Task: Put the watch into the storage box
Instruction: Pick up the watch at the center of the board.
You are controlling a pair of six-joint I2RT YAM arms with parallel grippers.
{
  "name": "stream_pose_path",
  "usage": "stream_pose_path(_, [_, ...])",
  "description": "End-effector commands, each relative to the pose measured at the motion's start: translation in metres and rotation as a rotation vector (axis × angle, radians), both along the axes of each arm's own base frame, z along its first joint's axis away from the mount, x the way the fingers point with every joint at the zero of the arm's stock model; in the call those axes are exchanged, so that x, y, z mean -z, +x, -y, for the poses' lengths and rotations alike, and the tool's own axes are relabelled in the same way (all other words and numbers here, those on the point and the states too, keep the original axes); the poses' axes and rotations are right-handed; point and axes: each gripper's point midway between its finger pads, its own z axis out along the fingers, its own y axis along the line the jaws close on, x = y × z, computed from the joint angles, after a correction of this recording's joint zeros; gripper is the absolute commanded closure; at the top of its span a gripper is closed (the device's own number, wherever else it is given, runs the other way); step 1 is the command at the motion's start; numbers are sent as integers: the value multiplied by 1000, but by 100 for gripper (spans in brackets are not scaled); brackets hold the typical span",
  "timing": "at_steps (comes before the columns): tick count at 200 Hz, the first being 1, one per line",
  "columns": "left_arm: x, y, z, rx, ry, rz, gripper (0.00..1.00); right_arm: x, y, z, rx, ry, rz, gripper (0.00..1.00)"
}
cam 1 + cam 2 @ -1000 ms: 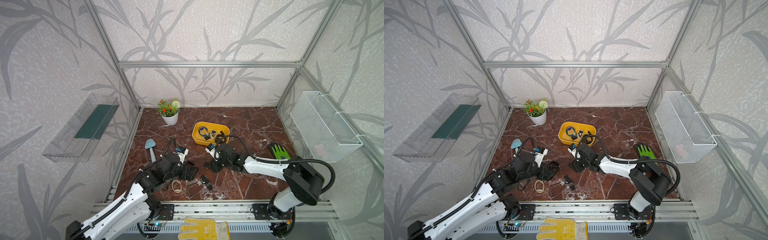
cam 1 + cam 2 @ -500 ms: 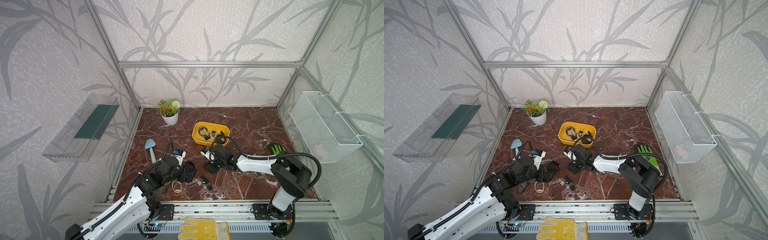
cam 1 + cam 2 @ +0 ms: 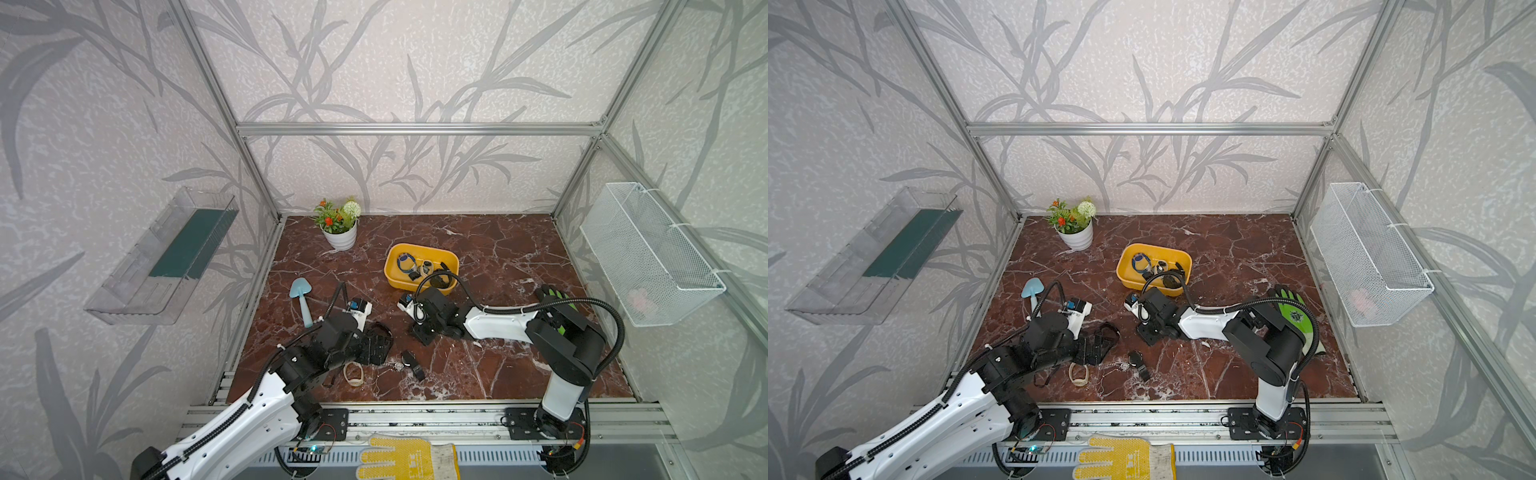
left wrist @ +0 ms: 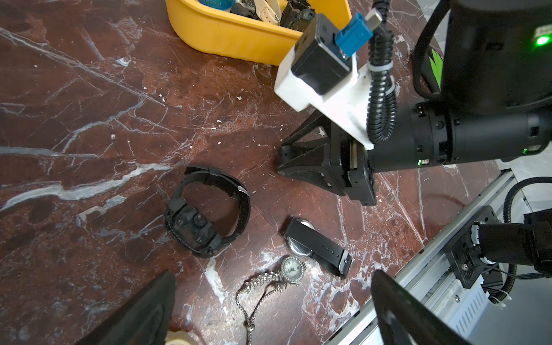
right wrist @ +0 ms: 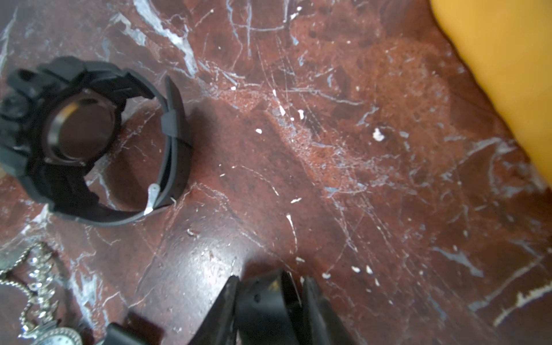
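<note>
Black sports watch [image 4: 206, 221] seems targeted, ahead of the spread left claw [image 4: 273, 276] (right claw [image 4: 280, 161]: closure cannot be told); lowering onto its strap is needed.

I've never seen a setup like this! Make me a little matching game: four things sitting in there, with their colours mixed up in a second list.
Things:
1. storage box
2. little shovel
3. flower pot
4. chunky watch

Colours:
A. black
B. white
C. yellow
D. light blue

Pairs: 1-C, 2-D, 3-B, 4-A.
</note>
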Motion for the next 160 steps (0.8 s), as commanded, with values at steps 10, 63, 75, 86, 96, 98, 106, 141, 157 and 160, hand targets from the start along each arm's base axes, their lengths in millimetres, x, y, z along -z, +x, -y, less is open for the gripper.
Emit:
stream_pose_path(10, [-3, 1, 3, 1, -16, 0, 1, -6, 5, -1, 5, -11, 28, 69])
stream_pose_path(63, [-5, 6, 8, 19, -10, 14, 1, -16, 12, 4, 42, -24, 68, 79])
stream_pose_path(75, [-6, 6, 10, 23, -9, 14, 1, -19, 15, 7, 60, -31, 79, 80])
stream_pose_path(86, [-7, 7, 11, 26, -8, 19, 1, -23, 17, 10, 83, -34, 90, 82])
stream_pose_path(96, [-7, 8, 11, 31, -7, 22, 1, -28, 18, 12, 99, -33, 97, 82])
stream_pose_path(98, [-7, 8, 12, 32, -5, 22, 1, -30, 19, 13, 102, -33, 98, 82])
stream_pose_path(106, [-7, 8, 12, 36, -5, 22, 1, -35, 20, 14, 114, -31, 100, 82])
stream_pose_path(141, [-11, 12, 16, 43, -6, 35, 1, -71, 25, 15, 145, -5, 100, 82])
stream_pose_path(157, [-14, 13, 16, 44, -8, 47, 1, -90, 30, 15, 157, 10, 116, 82])
stream_pose_path(160, [-14, 13, 16, 43, -5, 49, 1, -93, 31, 16, 160, 10, 119, 82])
